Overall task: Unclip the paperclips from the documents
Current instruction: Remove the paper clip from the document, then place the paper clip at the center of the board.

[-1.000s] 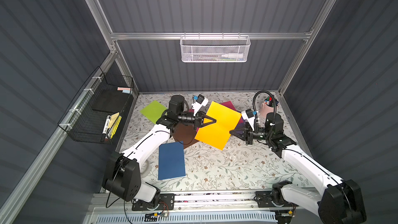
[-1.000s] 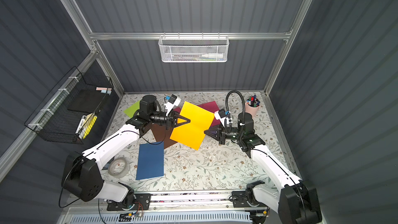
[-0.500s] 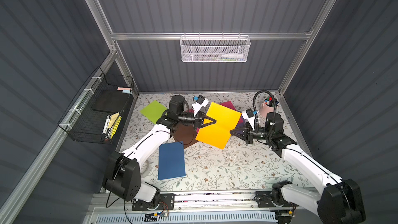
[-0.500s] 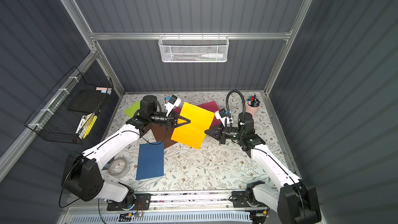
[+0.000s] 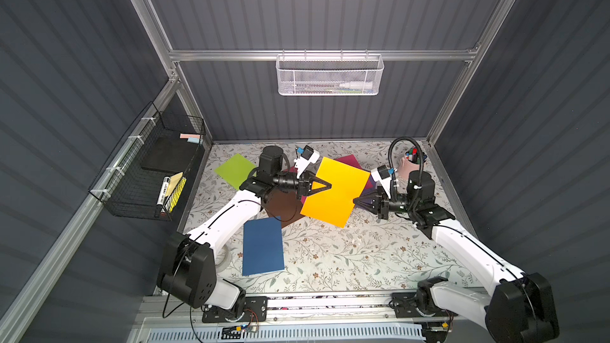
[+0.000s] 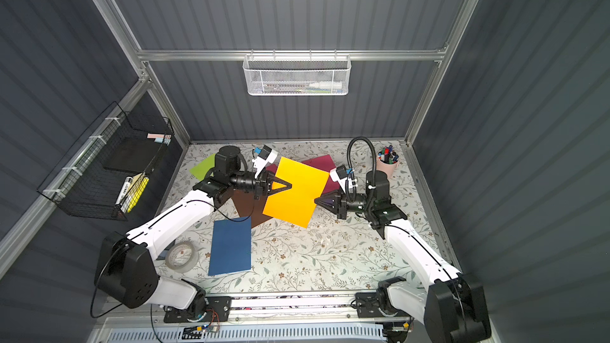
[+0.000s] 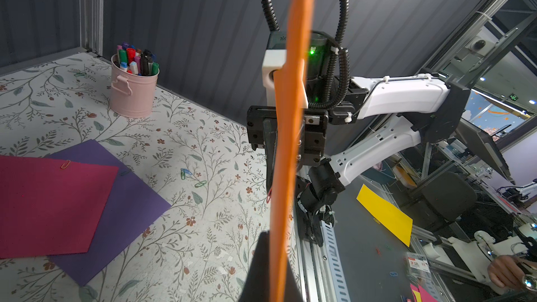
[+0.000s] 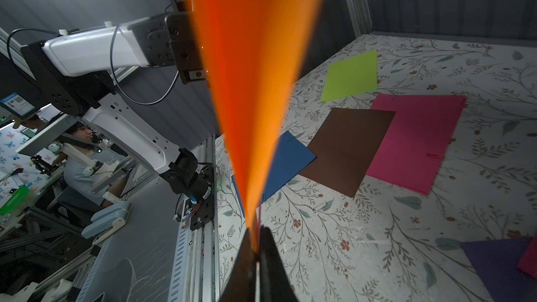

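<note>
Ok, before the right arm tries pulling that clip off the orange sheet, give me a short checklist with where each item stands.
1. Left gripper shut on the orange sheet: ok.
2. Right gripper shut on the sheet's opposite edge: ok.
3. Sheet held up off the table, seen edge-on in both wrist views: ok.
4. Pink paperclip sits on the sheet's edge by the right gripper; whether the jaws pinch the clip itself: cannot tell.
5. Brown sheet lying flat below, apart from the lifted one: ok.
</note>
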`<control>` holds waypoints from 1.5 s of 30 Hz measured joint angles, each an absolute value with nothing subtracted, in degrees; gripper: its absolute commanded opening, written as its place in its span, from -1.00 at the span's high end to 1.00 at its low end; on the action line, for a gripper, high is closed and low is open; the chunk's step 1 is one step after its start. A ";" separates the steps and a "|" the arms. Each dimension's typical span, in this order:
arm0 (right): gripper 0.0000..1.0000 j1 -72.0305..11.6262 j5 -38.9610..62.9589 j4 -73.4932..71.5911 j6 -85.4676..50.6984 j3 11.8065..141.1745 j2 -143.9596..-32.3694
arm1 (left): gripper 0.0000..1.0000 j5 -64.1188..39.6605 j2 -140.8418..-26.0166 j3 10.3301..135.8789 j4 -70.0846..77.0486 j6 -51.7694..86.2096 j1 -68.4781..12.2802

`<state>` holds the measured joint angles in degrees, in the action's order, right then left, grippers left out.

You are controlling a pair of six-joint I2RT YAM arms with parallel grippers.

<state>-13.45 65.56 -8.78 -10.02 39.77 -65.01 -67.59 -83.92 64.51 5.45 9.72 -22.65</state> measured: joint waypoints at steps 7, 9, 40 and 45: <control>0.96 -11.40 65.14 -5.28 -9.93 39.72 -65.32 | 1.00 -67.70 -83.83 64.51 5.52 9.54 -19.18; 0.97 -11.40 65.08 -4.82 -9.91 39.72 -65.36 | 1.00 -67.72 -83.83 64.51 5.52 9.52 -19.29; 0.13 -4.25 12.49 21.23 -24.08 40.51 -79.13 | 1.00 -29.17 -98.87 64.64 18.33 22.55 4.14; 0.00 -4.27 12.67 22.59 -23.77 40.99 -78.98 | 1.00 -26.57 -104.84 64.62 20.14 24.45 7.94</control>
